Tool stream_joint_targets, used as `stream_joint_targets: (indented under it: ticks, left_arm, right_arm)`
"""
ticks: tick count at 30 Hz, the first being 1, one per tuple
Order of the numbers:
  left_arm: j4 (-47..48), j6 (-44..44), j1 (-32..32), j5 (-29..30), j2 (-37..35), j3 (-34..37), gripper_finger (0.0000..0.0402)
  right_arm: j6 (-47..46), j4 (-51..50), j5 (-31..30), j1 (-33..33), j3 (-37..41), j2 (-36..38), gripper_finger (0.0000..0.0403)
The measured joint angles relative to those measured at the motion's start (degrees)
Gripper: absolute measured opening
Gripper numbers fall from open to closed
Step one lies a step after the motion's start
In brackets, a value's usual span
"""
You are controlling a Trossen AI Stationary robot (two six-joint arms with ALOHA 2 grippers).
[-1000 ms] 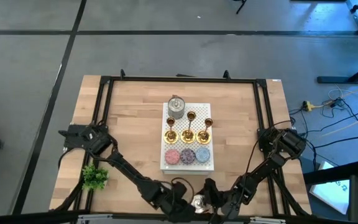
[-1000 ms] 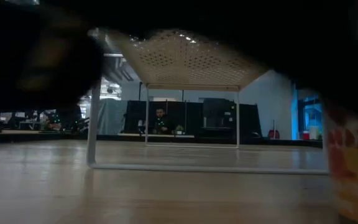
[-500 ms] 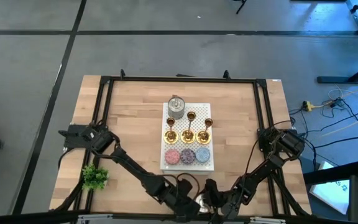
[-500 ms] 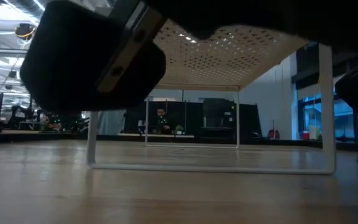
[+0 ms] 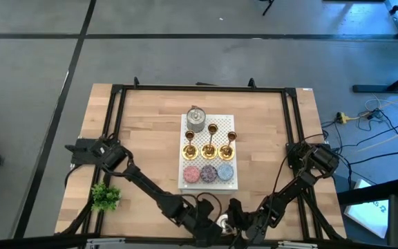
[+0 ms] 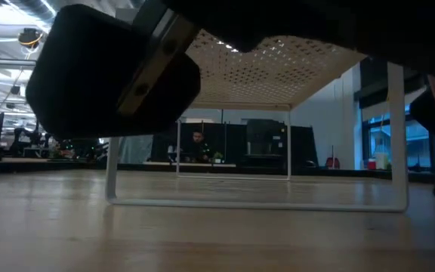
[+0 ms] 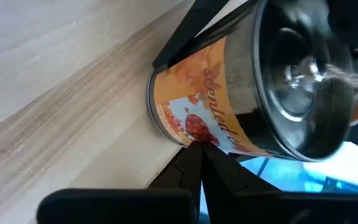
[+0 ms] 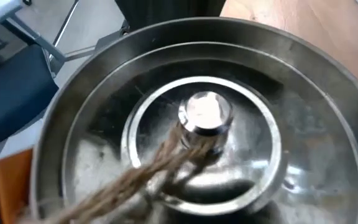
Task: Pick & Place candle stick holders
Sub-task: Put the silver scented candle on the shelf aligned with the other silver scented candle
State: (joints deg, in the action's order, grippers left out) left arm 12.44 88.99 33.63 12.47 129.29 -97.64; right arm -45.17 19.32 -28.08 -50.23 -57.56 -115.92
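Three gold candle stick holders (image 5: 209,147) stand on their round bases in a row on the white perforated rack (image 5: 224,122) at the table's middle; no gripper is near them. Both arms reach to the near edge, where an orange-labelled candle tin (image 7: 222,93) with a silver lid (image 8: 204,118) leans. My left gripper (image 7: 197,152) is shut, its tips at the tin's side. My right gripper (image 5: 235,221) stands on the tin's right, open, with dark fingers (image 7: 185,37) running past the tin's sides. Its wrist view looks down at the lid's knob and twine. My left gripper has its shut fingertips against the tin's orange side wall (image 7: 194,135), low on the label, coming slanting down from the table's left. The tin is tilted, its bottom not flat on the wood. My right gripper: its fingers touch the tin.
On the rack also stand a silver tin (image 5: 196,119) and three flat discs (image 5: 209,173). A small green plant (image 5: 105,196) sits near the left front corner. A black frame (image 5: 116,138) runs around the table. The rack's legs (image 6: 112,166) show in the low view.
My left arm has swung toward the table's right, closer to the tin by the near edge, its fingers staying shut. In the low view the dark mass that filled the top of the picture has drawn partly aside, and the tin's orange label has mostly gone from the lower right.
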Motion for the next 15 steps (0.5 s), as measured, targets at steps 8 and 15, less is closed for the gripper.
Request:
stream_joint_targets:
  ticks: [8, 15]
  left_arm:
    - [3.5, 7.4, 4.7, 12.9, -2.5, 0.0, 0.0001]
    - [12.3, 20.6, 11.4, 29.3, -6.0, 0.0, 0.0001]
  right_arm:
    - [-0.9, 0.3, 1.9, -2.6, -2.1, 0.0, 0.0358]
    - [4.6, -15.6, 1.4, -4.8, -13.0, 3.5, 0.0358]
